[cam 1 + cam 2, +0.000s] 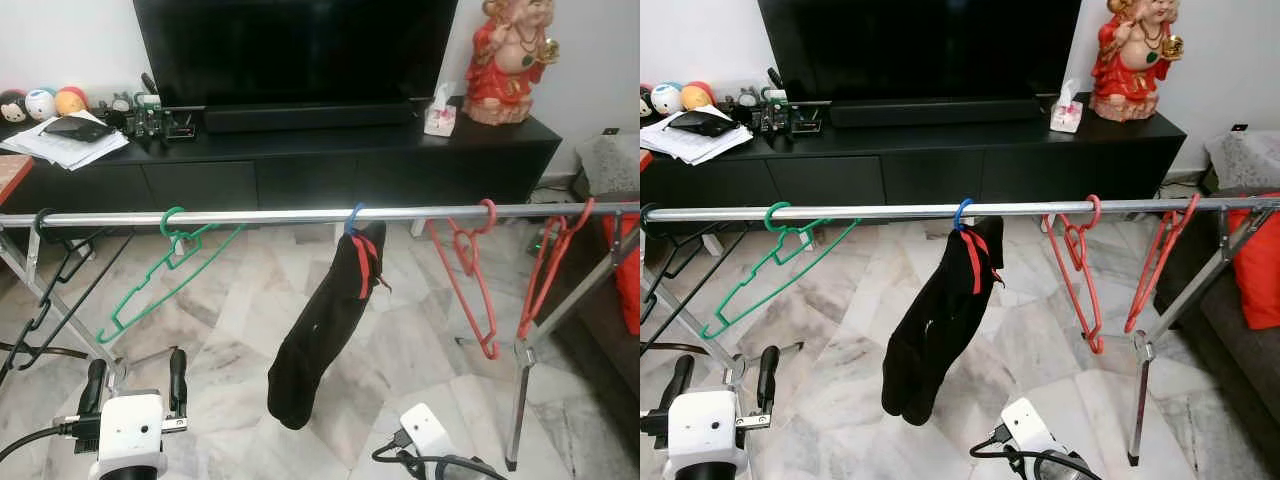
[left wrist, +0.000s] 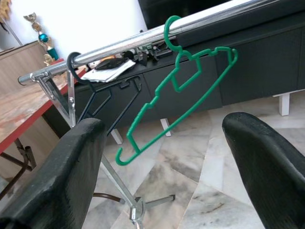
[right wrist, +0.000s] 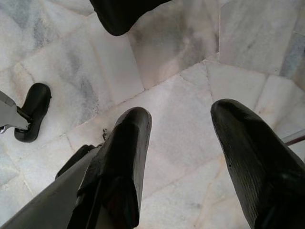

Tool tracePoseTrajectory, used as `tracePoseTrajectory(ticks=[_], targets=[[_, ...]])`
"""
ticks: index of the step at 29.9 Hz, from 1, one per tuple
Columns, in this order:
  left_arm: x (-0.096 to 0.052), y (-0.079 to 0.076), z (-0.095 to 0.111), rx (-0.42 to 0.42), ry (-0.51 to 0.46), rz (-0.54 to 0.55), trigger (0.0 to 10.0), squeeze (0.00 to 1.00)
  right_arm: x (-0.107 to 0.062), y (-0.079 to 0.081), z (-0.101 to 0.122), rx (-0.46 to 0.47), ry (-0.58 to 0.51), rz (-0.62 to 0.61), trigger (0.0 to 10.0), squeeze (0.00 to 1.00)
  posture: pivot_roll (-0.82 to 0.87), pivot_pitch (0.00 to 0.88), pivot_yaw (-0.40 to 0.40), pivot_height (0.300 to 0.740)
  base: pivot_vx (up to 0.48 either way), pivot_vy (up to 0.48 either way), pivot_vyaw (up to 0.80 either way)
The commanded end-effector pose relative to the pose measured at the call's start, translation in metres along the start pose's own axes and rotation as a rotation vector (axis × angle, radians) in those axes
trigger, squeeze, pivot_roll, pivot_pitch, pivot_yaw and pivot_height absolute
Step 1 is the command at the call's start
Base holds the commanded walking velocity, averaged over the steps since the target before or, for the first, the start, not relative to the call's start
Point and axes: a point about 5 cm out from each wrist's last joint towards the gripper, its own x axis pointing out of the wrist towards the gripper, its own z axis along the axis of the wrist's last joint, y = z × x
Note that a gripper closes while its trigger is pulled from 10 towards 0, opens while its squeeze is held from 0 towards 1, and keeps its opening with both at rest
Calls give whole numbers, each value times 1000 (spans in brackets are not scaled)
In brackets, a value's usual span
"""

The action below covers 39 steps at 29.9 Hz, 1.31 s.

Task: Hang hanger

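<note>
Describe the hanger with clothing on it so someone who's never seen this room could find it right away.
A metal rail runs across in front of the black TV cabinet. Near its middle hangs a blue-hooked hanger carrying a black garment with red trim. The green hanger and red hangers either side are bare.

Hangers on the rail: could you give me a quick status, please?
Left gripper open, empty, low below green hanger. Right gripper open, over floor. Blue hanger with black garment on rail. Nothing blocking.
</note>
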Motion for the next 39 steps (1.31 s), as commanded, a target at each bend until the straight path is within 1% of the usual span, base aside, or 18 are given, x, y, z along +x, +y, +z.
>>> tracePoseTrajectory(ticks=[1, 9, 22, 39], targets=[[0, 2, -1, 5, 0, -6, 10000, 0, 0, 0, 2, 14, -9, -5, 10000, 0, -67, 0, -16, 740, 0, 0, 0], [3, 1, -2, -1, -2, -14, 10000, 0, 0, 1, 1, 21, -8, -6, 10000, 0, -70, 0, -11, 740, 0, 0, 0], [2, -2, -4, -7, 5, -34, 10000, 0, 0, 1, -2, 21, -2, -7, 10000, 0, -68, 0, -8, 740, 0, 0, 0], [2, -1, -6, -3, 1, -58, 10000, 0, 0, 6, -5, 31, 3, -2, 10000, 0, -66, 0, 12, 740, -14, 0, 0]])
